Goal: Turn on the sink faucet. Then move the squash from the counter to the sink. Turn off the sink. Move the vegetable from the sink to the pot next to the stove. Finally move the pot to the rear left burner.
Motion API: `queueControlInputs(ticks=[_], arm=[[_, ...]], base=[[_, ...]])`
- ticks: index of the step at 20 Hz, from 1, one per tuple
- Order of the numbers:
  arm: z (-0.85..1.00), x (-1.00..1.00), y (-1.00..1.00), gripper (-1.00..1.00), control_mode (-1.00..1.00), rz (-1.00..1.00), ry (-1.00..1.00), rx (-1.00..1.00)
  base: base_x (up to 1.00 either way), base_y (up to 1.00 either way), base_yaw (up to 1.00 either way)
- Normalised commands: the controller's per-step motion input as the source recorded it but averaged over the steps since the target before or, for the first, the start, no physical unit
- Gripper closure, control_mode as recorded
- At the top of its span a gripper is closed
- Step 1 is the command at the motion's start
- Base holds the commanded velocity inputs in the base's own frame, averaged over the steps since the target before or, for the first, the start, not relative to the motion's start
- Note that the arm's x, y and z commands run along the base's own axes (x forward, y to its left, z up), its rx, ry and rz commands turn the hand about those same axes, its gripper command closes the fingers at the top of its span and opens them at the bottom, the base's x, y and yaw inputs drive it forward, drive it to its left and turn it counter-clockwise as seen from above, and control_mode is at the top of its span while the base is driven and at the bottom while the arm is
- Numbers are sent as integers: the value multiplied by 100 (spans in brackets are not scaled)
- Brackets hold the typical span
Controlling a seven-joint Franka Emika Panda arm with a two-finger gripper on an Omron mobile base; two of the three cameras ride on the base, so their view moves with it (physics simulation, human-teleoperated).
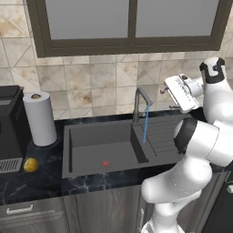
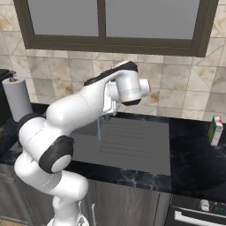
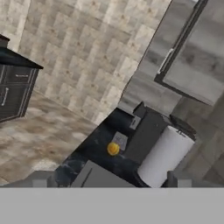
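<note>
One thin blue stream runs from the sink faucet into the sink. Squash sits on the tabletop left of the basin, near the paper towel roll. Hand raised right of the faucet, jaws wide, holding nothing.

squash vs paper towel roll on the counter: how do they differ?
The squash is small, round and yellow; the paper towel roll is a tall white cylinder standing upright. The squash lies near the counter's front, the roll further back by the wall. Both sit left of the sink.
</note>
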Motion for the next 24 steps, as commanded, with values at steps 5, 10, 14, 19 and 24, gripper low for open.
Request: queueControlInputs(ticks=[5, 10, 14, 19, 24], arm=[[-23, -3, 94, -100, -100, 33, -33, -16], [-19, 0, 83, -100, -100, 28, -38, -10], [-16, 0, 76, -100, -100, 23, -39, -8], [-16, 0, 84, -100, -100, 23, -37, -7], [-20, 4, 85, -100, -100, 24, -37, -4]], base=[[0, 0, 0], [0, 0, 0], [0, 0, 0], [0, 0, 0], [0, 0, 0]])
